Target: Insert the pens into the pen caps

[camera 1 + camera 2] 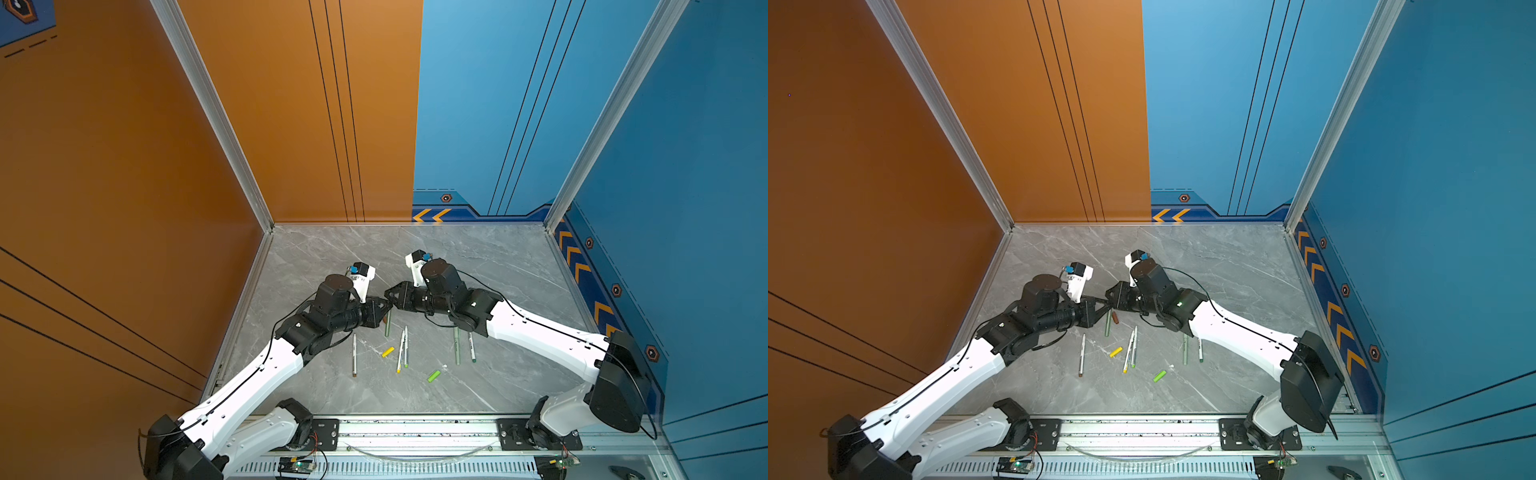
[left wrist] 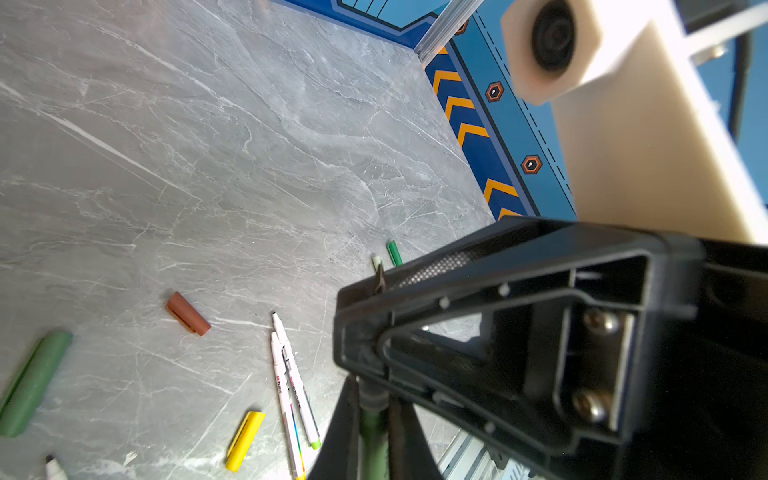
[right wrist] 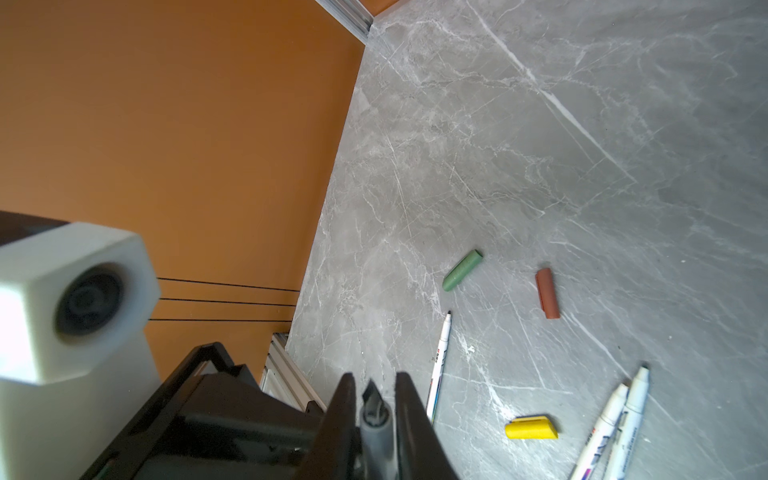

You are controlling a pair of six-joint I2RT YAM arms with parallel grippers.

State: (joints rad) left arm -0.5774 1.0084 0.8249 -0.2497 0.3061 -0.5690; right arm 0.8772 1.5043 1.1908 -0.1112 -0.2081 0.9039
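Meeting tip to tip mid-table, the left gripper (image 2: 374, 399) clenches a green pen (image 2: 374, 451) by its barrel while the right gripper (image 3: 374, 380) pinches near the nib — likely a regrip for a straighter push. A yellow cap (image 1: 1107, 328) lies at their six o'clock in a top view.

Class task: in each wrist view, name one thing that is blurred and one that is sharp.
Left wrist view: the stubby green plastic cap is blurred, the brown plastic cap sharp. Right wrist view: the white camera housing is blurred, the yellow plastic cap sharp.
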